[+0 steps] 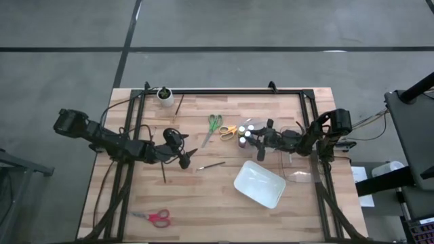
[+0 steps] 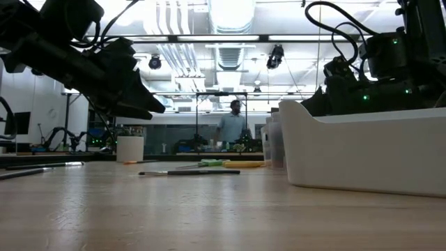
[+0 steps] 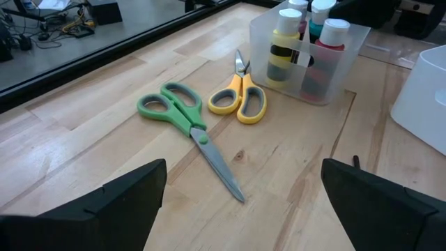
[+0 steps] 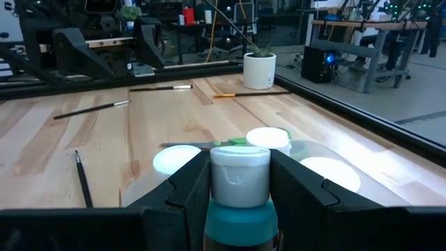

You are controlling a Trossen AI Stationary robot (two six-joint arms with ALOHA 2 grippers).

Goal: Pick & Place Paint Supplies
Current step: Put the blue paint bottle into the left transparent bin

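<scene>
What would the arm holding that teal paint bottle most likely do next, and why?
Probably lift it straight up. The right gripper is clamped on the pale cap of the teal paint bottle, which sits among other capped bottles in the clear container. Rising first should clear those neighbours before any move toward the white tray. The left gripper hangs open near the green scissors.

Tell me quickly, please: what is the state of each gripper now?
Left gripper: open, holding nothing, above the table.
Right gripper: shut on the teal paint bottle, gripping its white cap.
</scene>
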